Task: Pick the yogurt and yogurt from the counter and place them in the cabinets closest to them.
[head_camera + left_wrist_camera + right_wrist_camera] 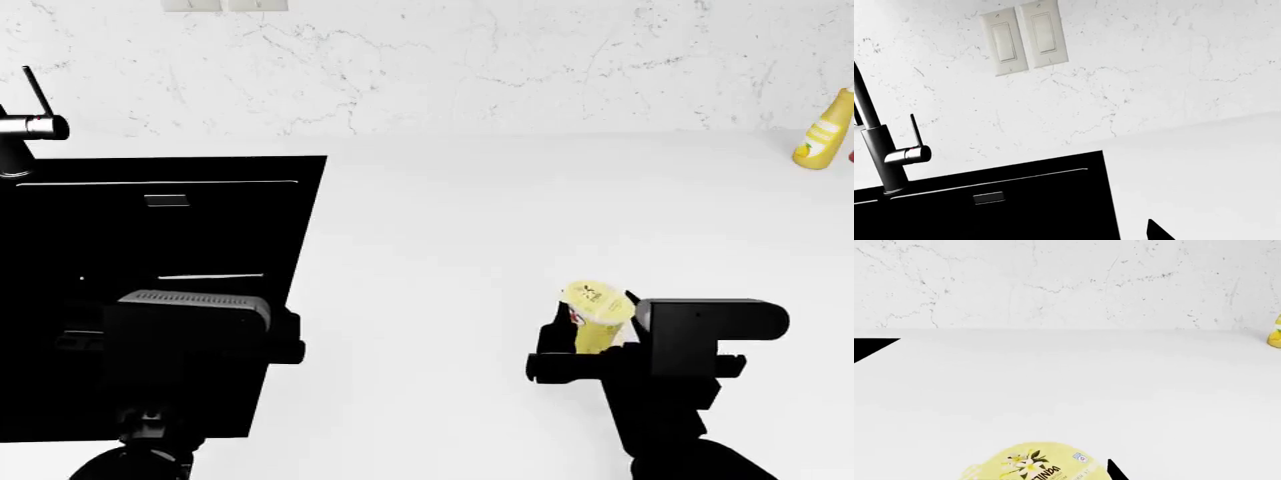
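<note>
The yellow yogurt (595, 317) is a tapered cup with a foil lid, tilted, between the fingers of my right gripper (577, 345) over the white counter (441, 230). In the right wrist view its flowered lid (1034, 467) fills the low edge beside one dark fingertip (1115, 473). I cannot tell if the cup touches the counter. My left arm's wrist (187, 335) hangs over the black sink (160, 230). Only one left fingertip (1157, 233) shows, set wide of centre. The white and blue yogurt is out of view.
A black faucet (27, 120) stands at the sink's far left and also shows in the left wrist view (884, 150). A yellow squeeze bottle (821, 130) stands at the far right by the marble wall. Two wall switches (1024, 37) are above the sink (1021, 200).
</note>
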Available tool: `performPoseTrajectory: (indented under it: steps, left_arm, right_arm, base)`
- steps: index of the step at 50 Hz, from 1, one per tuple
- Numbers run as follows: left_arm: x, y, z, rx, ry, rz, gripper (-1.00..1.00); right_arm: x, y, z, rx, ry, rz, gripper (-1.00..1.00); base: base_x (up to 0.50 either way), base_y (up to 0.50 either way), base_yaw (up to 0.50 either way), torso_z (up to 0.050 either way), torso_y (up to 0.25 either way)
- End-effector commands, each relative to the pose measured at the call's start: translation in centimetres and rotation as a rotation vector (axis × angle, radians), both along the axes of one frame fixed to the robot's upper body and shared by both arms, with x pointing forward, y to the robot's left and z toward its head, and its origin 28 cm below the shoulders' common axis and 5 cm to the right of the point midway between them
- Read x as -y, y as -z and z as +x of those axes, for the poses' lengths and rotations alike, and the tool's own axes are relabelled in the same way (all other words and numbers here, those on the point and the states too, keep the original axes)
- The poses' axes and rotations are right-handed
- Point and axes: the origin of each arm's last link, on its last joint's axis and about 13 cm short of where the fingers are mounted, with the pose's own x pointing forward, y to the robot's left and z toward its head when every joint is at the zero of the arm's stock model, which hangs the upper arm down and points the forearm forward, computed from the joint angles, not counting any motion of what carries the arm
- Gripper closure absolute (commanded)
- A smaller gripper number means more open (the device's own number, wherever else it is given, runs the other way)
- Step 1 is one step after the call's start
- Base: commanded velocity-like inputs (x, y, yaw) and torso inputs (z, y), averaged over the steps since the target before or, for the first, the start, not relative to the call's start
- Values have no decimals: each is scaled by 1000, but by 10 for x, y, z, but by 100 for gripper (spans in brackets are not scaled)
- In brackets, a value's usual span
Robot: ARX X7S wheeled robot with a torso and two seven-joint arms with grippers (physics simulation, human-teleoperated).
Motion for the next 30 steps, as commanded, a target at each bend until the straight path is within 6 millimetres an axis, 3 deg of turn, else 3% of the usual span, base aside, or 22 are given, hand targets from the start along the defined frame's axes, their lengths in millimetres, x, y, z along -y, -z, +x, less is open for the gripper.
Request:
performPoseTrajectory:
  steps: [1, 14, 30]
  left_arm:
    - [1, 0, 1, 1, 7, 2, -100]
    - [1, 1, 2, 2, 11, 0, -100]
    - [2, -1, 4, 16, 20, -9, -100]
  right_arm:
    - [-1, -23, -3, 73, -9, -45, 100]
    - [-8, -84, -24, 204, -75, -123, 100]
    - [-14, -201, -83, 435, -255, -154, 100]
  base:
    - [0, 0, 0, 0, 0]
    - [0, 0, 0, 0, 0]
    - [0, 0, 0, 0, 0]
